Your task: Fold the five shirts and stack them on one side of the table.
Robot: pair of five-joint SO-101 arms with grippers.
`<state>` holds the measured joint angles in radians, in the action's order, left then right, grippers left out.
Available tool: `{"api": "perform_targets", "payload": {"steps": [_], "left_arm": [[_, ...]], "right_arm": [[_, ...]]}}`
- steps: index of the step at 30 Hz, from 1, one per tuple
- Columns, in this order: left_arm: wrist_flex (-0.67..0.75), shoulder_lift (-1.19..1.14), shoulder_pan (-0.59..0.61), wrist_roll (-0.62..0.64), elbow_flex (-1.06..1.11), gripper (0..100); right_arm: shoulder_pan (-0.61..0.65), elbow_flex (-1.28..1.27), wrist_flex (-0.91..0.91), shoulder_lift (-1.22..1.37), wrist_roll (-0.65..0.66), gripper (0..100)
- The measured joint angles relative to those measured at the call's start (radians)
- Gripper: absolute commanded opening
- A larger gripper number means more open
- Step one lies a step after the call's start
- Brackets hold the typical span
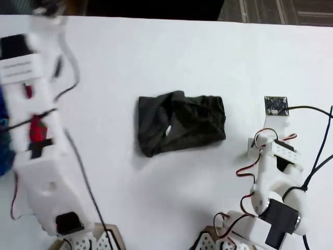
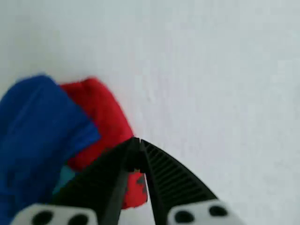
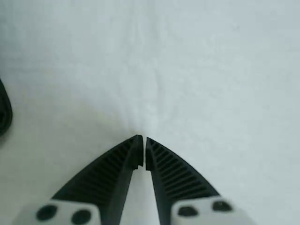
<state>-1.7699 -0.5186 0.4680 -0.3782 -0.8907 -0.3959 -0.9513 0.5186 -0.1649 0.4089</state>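
A black shirt (image 1: 181, 123) lies bunched in a rough rectangle at the middle of the white table (image 1: 156, 57). At the table's left edge, a blue shirt (image 1: 4, 140) shows beside the left arm (image 1: 36, 156). In the left wrist view the blue shirt (image 2: 37, 126) lies on a red shirt (image 2: 103, 117), with a strip of teal cloth (image 2: 65, 177) under them. My left gripper (image 2: 138, 145) is shut, its tips over the red shirt's edge. My right gripper (image 3: 143, 145) is shut over bare table, with the black shirt's edge (image 3: 3, 112) off to one side.
The right arm (image 1: 276, 166) stands at the front right, to the right of the black shirt, with its wires looping beside it. Both arm bases sit at the table's front edge. Bare white table stretches across the back and middle.
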Motion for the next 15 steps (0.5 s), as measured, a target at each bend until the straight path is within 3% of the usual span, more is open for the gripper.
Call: {"api": "perform_targets", "payload": {"steps": [9, 15], "left_arm": [[0.081, 0.055, 0.287, -0.043, 0.506, 3], [0.23, 0.055, 0.436, -0.055, 0.677, 3]], "right_arm": [[0.028, 0.003, 0.006, -0.002, 0.0, 2.1], [0.143, 0.183, 0.232, -0.132, 0.0, 2.1]]}}
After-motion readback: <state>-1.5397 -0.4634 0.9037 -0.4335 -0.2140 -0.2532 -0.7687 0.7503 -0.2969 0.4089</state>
